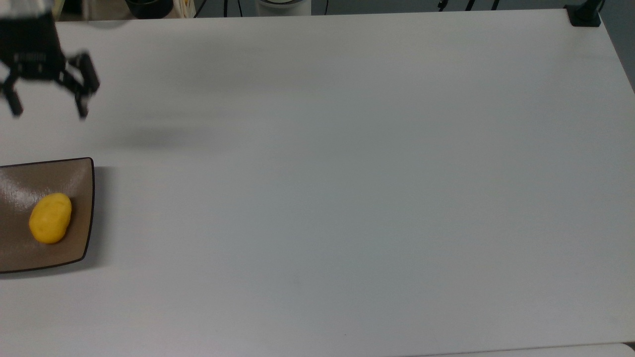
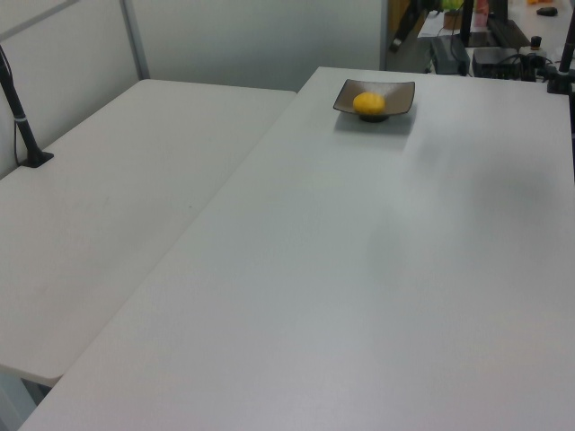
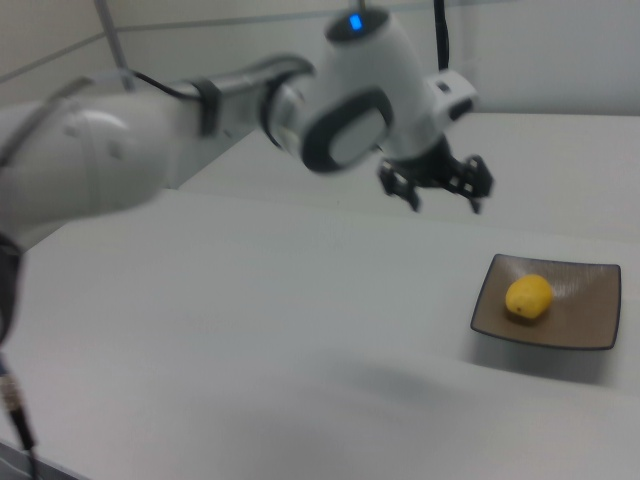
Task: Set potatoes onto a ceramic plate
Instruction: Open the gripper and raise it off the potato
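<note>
While raised, claw (image 1: 48,106) spread, empty | potato (image 1: 50,218) on plate (image 1: 84,173)

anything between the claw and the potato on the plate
Nothing but bare white table. In the top view the open claw hangs apart from the potato, which lies on the ceramic plate.

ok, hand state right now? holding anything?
Hand: open and empty, raised clear of the ceramic plate. The potato lies on the plate.
</note>
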### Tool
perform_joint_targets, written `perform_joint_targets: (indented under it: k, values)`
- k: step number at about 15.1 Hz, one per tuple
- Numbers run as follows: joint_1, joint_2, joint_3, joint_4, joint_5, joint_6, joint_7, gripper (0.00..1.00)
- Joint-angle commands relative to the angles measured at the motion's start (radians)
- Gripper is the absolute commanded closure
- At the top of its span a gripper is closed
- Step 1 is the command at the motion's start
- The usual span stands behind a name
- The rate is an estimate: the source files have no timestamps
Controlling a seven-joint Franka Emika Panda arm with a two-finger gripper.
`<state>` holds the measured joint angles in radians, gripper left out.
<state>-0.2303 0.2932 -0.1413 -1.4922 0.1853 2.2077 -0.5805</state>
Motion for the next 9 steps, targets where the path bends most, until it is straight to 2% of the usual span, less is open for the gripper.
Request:
perform_joint_targets:
  k: [1,5,9]
  values:
    - [0.046,-0.21,-0.006,-0.094,0.003,-0.28,0.06,0.0]
    - [0.101,-0.337,-0.008,-0.095,0.0,-0.538,0.337,0.0]
    - [0.209,-0.422,-0.006,-0.105,-0.053,-0.661,0.496,0.0]
